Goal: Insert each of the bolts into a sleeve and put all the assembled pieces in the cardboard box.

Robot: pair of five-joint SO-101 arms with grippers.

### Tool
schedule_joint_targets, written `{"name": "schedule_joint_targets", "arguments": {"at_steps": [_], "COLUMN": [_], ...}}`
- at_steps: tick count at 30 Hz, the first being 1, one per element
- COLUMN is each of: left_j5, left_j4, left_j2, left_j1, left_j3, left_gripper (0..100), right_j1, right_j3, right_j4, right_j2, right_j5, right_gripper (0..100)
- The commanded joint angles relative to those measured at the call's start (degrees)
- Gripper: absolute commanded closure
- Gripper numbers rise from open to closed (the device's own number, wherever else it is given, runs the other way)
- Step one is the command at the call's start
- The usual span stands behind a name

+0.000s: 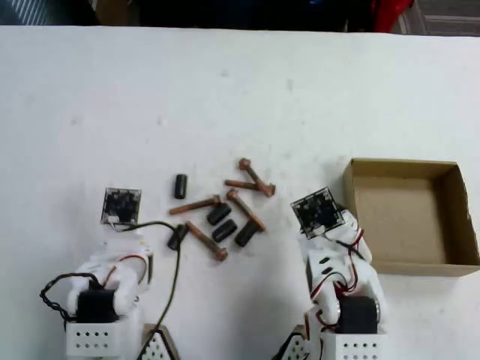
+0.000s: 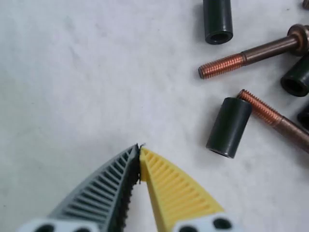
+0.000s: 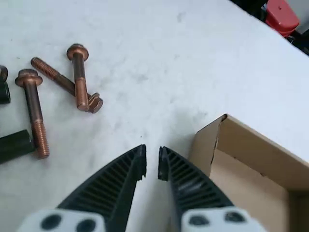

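Bolts (image 1: 194, 205) five, sleeves (image 1: 180, 186) five, cardboard box (image 1: 401, 217) one.

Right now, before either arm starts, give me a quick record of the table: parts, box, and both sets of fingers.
bolts: five, loose on the table, two touching each other nearest the box
sleeves: five, black, lying among the bolts, none on a bolt
cardboard box: open, empty, beside the right arm
left fingers: tips together, holding nothing, over bare table near a sleeve
right fingers: narrow gap, holding nothing, between bolts and box
assembled pieces: none
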Motion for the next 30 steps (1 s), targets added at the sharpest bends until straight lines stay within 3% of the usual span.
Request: {"name": "schedule_joint_targets", "arguments": {"at_steps": [1, 9, 21, 26, 30], "left_j5": [0.62, 0.62, 0.62, 0.62, 0.62], "left_j4": [0.44, 0.44, 0.44, 0.44, 0.44], "left_j2": [-0.31, -0.31, -0.31, -0.31, -0.31], "left_j1": [-0.31, -0.31, -0.31, -0.31, -0.31], "left_j3": [-0.09, -0.09, -0.09, -0.09, -0.09], "left_gripper": [98, 98, 98, 98, 98], "right_j1": [0.31, 0.04, -3.03, -7.96, -12.09], "right_j3": [-5.98, -16.0, -33.85, -35.08, -37.27], "right_j4": [0.57, 4.7, 4.53, 1.45, -2.42], "right_j2": [-0.13, 4.97, 39.16, 54.29, 68.26], "right_j5": [0.7, 0.35, 0.18, -9.85, -13.54], "right_gripper": [95.3, 95.3, 95.3, 95.3, 95.3]}}
